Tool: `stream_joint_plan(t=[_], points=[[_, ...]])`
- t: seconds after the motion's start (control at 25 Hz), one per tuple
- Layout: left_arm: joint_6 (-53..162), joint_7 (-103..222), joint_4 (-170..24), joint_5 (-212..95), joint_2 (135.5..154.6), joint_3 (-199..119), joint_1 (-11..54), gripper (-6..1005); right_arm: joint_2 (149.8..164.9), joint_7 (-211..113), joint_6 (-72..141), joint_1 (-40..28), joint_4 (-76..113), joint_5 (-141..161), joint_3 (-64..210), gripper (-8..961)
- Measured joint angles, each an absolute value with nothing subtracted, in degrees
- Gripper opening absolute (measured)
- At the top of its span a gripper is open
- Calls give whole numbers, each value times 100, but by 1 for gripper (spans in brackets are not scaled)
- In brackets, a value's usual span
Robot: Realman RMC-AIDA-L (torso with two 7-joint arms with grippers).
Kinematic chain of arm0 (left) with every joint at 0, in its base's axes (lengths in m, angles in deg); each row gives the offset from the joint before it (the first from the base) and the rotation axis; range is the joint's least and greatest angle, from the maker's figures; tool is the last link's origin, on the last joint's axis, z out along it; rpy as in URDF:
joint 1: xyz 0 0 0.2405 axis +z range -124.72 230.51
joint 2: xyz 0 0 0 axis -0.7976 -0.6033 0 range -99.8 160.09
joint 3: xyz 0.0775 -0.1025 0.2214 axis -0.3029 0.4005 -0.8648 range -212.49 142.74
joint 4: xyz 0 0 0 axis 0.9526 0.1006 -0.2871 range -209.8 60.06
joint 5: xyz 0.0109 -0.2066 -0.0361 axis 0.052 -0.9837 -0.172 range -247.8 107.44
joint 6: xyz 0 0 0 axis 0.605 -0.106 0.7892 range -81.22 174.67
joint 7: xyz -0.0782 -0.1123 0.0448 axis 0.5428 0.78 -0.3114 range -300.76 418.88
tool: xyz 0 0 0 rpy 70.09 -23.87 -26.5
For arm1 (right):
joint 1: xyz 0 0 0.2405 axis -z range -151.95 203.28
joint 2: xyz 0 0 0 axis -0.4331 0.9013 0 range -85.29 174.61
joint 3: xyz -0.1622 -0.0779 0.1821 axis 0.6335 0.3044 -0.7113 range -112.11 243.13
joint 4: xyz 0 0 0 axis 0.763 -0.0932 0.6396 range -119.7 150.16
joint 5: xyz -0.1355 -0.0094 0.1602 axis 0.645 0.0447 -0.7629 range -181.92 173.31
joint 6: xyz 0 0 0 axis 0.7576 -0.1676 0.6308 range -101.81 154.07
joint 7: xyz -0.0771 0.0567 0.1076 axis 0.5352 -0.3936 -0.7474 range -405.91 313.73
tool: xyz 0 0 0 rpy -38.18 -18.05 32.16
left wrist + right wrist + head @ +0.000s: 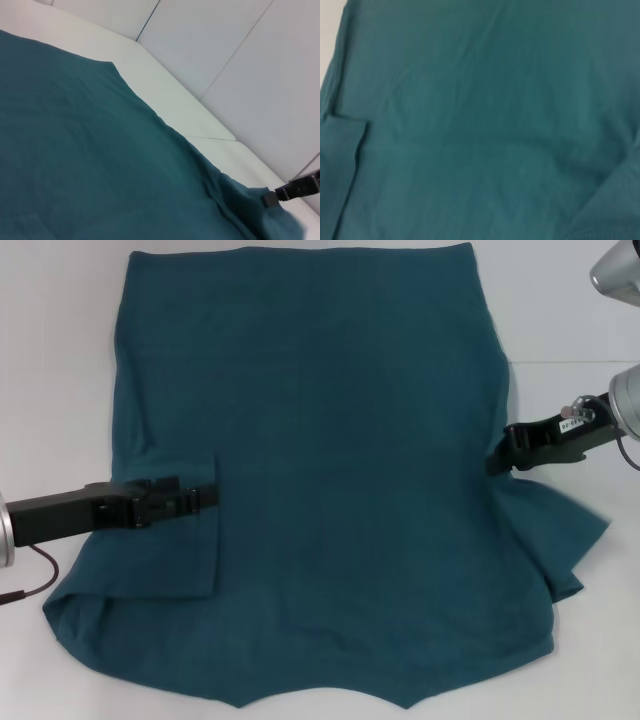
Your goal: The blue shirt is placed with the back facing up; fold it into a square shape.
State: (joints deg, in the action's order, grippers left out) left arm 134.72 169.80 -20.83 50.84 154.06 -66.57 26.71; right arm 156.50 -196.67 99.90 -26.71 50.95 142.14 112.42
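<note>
Fingers (205,497) of the left gripper (207,498), arm level, hover open over the dark teal-blue cotton T-shirt's (330,440) folded sleeve; right gripper (497,458) grips the T-shirt's opposite edge.

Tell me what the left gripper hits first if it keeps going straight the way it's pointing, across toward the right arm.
Only cloth: the left gripper sits over the folded-in left sleeve, and ahead lies the flat back of the blue shirt. The right gripper waits at the far edge, though depth is unclear.
</note>
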Motion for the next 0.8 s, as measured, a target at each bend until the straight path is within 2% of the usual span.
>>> stream_joint_plan(t=[0.16,0.28,0.8], points=[[13460,16980,-2091,5084,15407,-6651,2670,846,15706,-19868,9631,-2668,5093,14204,11255,113],[13460,16984,-2091,5084,15407,-6651,2670,846,15803,-19935,9235,-2640,5052,14142,11226,119],[13393,16989,-2161,5025,15407,-6669,2673,847,15872,-19926,8839,-2764,4695,14018,11289,145]])
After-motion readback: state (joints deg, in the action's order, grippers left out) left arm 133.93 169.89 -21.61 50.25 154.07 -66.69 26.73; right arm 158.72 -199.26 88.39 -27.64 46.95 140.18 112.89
